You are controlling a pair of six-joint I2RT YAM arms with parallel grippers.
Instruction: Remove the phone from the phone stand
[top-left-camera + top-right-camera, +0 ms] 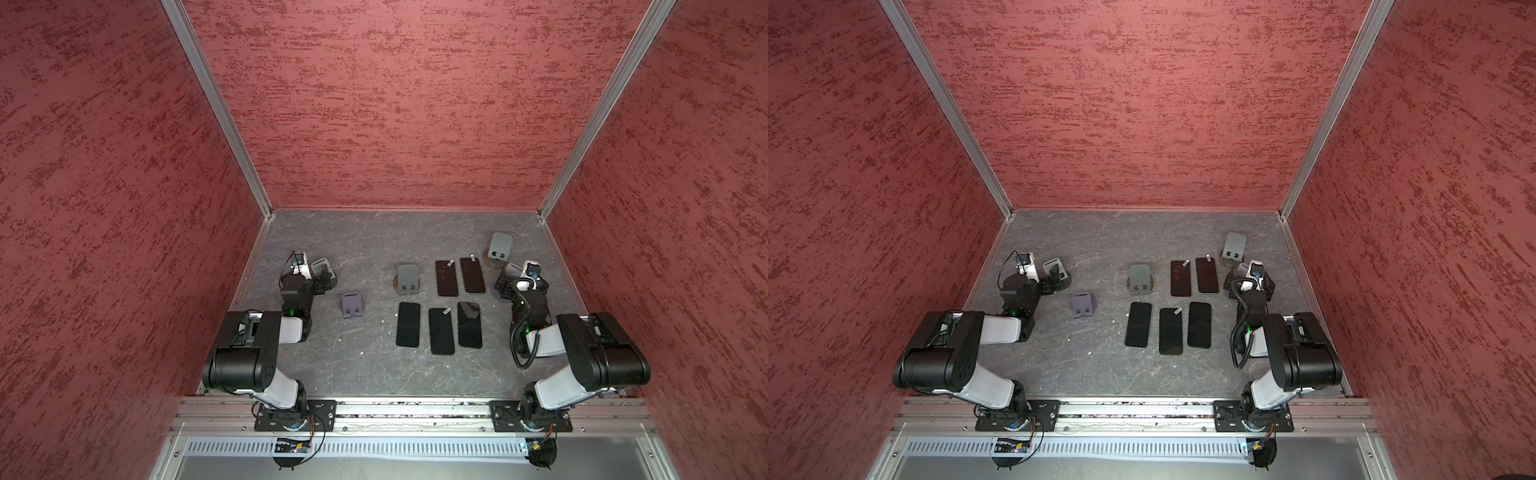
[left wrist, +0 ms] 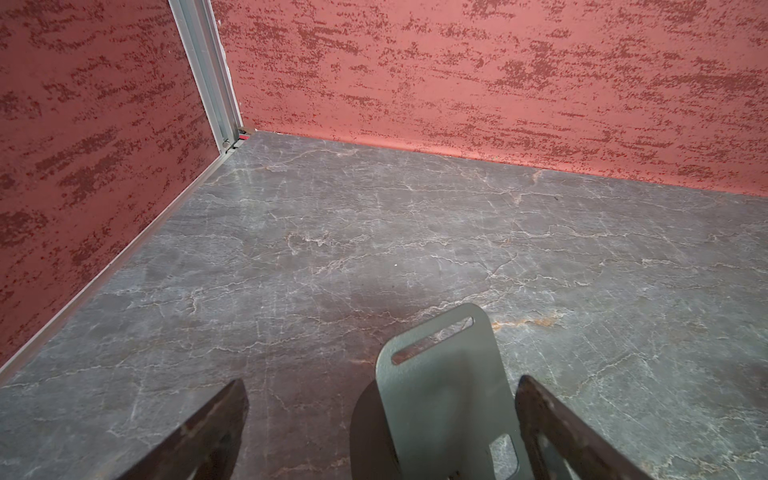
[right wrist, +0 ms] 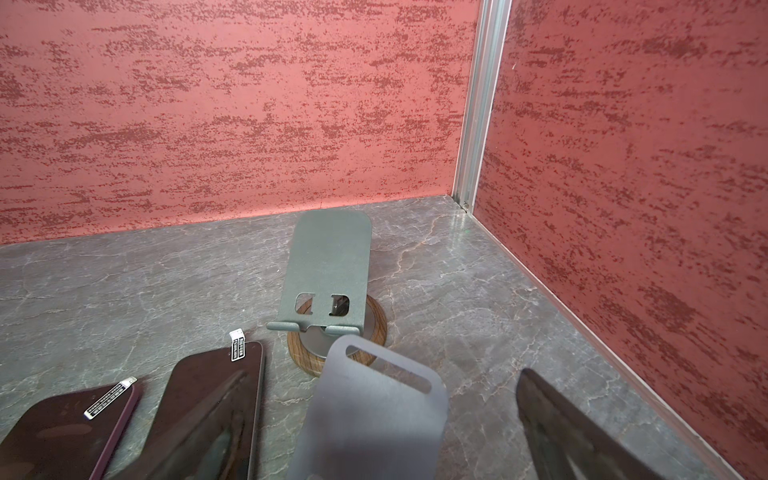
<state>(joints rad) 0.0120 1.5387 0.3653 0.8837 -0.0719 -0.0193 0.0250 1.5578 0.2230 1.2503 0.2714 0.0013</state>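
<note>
On the grey marble table [image 1: 374, 374], five dark phones [image 1: 441, 331] lying flat in two rows mid-frame in both top views. Left gripper [image 2: 382, 380] gaping around a grey phone stand [image 2: 444, 399] at left; right gripper [image 1: 508, 279] likewise released, just beside another stand [image 3: 374, 415] at right.

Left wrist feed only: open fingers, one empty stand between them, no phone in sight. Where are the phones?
Observer: Five phones lie flat in the middle, two behind three.
Operator: Any stand loaded?
Observer: No. The purple stand, grey stand and far stand are all empty.
Operator: Other arm?
Observer: The right gripper is open, straddling a fifth stand, also empty.
</note>
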